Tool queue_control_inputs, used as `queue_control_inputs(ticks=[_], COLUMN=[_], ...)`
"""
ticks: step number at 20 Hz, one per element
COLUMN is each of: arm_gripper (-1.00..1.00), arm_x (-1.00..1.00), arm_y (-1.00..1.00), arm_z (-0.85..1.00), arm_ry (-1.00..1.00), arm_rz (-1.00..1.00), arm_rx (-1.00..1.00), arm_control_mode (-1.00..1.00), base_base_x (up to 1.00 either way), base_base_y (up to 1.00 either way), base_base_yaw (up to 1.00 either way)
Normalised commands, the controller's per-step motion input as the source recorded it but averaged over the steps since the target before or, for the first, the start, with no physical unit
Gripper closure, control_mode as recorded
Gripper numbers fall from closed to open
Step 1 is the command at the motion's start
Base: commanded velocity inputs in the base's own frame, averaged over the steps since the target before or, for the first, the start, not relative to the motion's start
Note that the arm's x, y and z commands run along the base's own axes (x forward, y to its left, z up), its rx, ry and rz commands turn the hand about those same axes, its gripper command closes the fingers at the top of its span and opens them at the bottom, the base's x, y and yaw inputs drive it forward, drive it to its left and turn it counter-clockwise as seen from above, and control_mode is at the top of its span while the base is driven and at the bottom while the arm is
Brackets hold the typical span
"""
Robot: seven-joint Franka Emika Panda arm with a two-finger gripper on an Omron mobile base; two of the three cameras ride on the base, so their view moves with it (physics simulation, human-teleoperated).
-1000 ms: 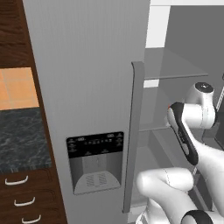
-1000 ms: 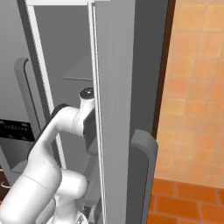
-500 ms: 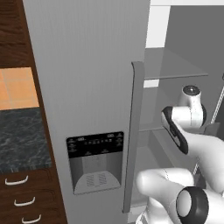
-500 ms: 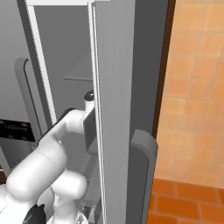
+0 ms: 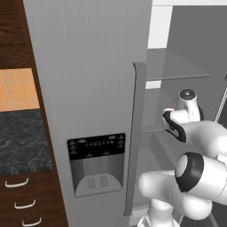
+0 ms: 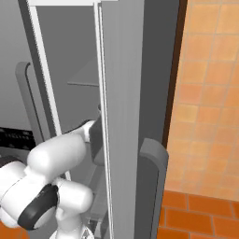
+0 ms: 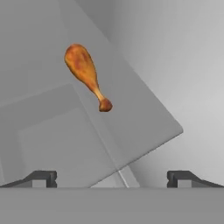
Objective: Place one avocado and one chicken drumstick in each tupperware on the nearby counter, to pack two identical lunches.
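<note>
In the hand view the tool (image 7: 112,177) is spread wide and grasps nothing; its tips stand at the lower left and lower right. The chicken drumstick (image 7: 86,74) lies upper left of centre on a grey fridge shelf (image 7: 144,127), well back from the shelf's edge. In the left base view the arm (image 5: 195,146) reaches into the open compartment past the fridge door (image 5: 88,88); the dispenser panel (image 5: 96,147) carries unreadable writing. The bench (image 5: 22,142) sits at mid left.

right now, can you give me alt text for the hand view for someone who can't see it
A browned chicken drumstick lies on a pale grey fridge shelf, fat end toward the upper left of the frame and bone end toward the lower right. The open end effector is short of it, its two dark fingertips spread wide at the bottom edge with nothing between them.
</note>
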Motion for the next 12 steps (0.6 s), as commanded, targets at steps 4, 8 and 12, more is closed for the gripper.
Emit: queue_control_inputs(ticks=[4, 8, 12], arm_gripper=[-1.0, -1.0, -1.0], arm_x=[0.53, 0.46, 0.48], arm_y=[-0.2, -0.25, -0.18], arm_z=[-0.08, -0.09, -0.14], arm_ry=[-0.02, -0.01, 0.0], arm_rz=[-0.08, -0.04, 0.0], arm_rx=[0.0, 0.0, 0.0], arm_control_mode=[-1.0, -1.0, -1.0], base_base_x=[0.0, 0.0, 0.0], base_base_y=[0.0, 0.0, 0.0], base_base_yaw=[0.0, 0.0, 0.0])
